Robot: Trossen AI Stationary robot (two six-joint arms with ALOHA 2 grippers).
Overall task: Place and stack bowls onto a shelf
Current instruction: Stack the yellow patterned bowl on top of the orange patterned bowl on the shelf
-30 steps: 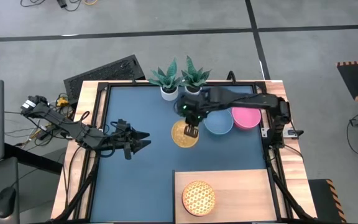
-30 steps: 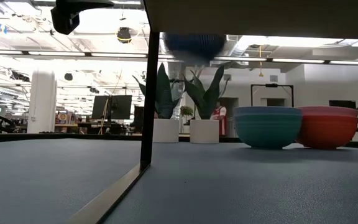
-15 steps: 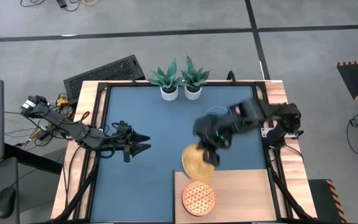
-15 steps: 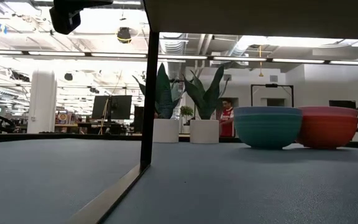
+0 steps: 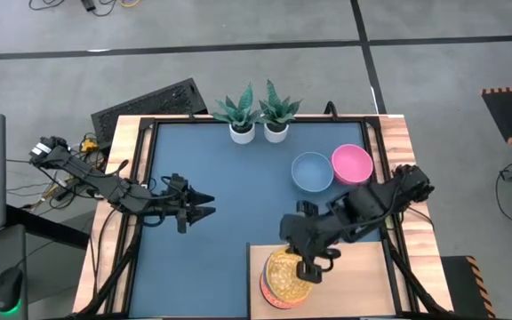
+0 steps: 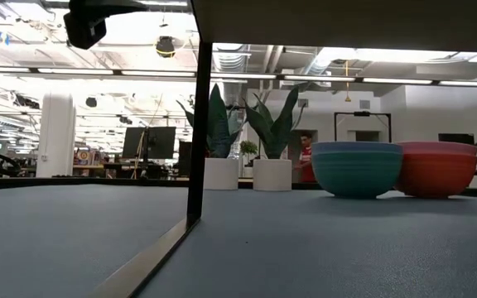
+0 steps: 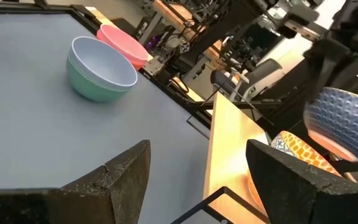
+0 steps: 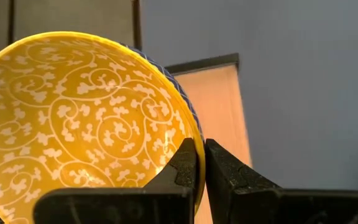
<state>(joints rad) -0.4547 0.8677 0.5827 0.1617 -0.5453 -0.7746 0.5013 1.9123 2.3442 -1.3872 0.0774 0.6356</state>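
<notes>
Yellow bowl (image 5: pixel 284 272) pinched by its rim in right gripper (image 5: pixel 310 268), over orange bowl (image 5: pixel 272 297) on shelf (image 5: pixel 354 280); centre it, lower level. Left gripper (image 5: pixel 199 204) wide, idle.

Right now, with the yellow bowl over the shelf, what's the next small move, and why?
Probably lower it straight down. The right gripper is shut on the rim of the yellow bowl, which sits over the orange-red bowl on the shelf. Whether the two touch can't be told, so don't release yet.
</notes>
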